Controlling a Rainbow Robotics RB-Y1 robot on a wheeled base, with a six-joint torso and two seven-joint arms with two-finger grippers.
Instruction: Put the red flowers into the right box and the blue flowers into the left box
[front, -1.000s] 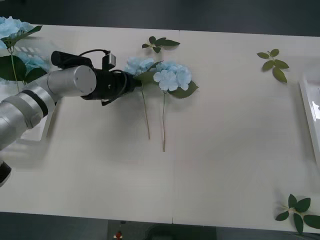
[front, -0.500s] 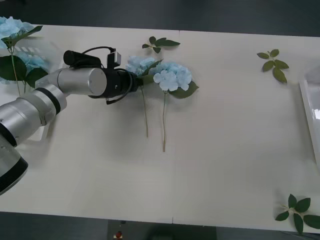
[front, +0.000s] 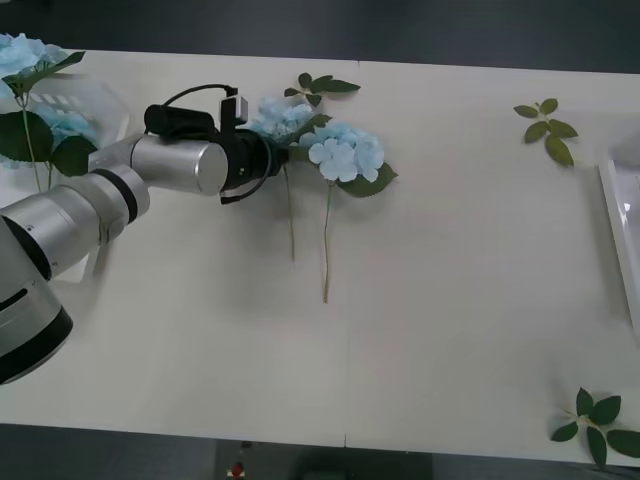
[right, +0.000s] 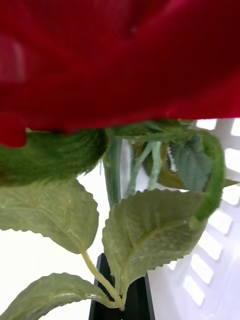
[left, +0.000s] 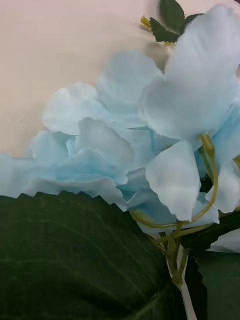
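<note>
Well, from where I stand, the closest trouble is those long thin stems (front: 325, 250) trailing toward the table's near edge. If one of the blue flowers (front: 345, 155) goes up by its head, its stem will swing and could sweep its neighbour along. Just behind the stems, the left gripper (front: 277, 150) sits low at the left-hand bloom (front: 278, 115), tucked under its own wrist, so I cannot tell whether it has closed on anything. Its wrist view shows petals and a broad dark leaf (left: 75, 260) pressed right up close. A hold on leaf or petals rather than stem would likely slip on the way over. The two heads touch, with a leaf lying between them, so they may snag and come up together. Farther left, the left box (front: 95, 262) already holds hydrangeas (front: 22, 52), and a careless drop could hang a stem over its rim. The right gripper (right: 122, 300) is lowering a red flower (right: 120, 60) by a latticed white wall (right: 210, 270).
</note>
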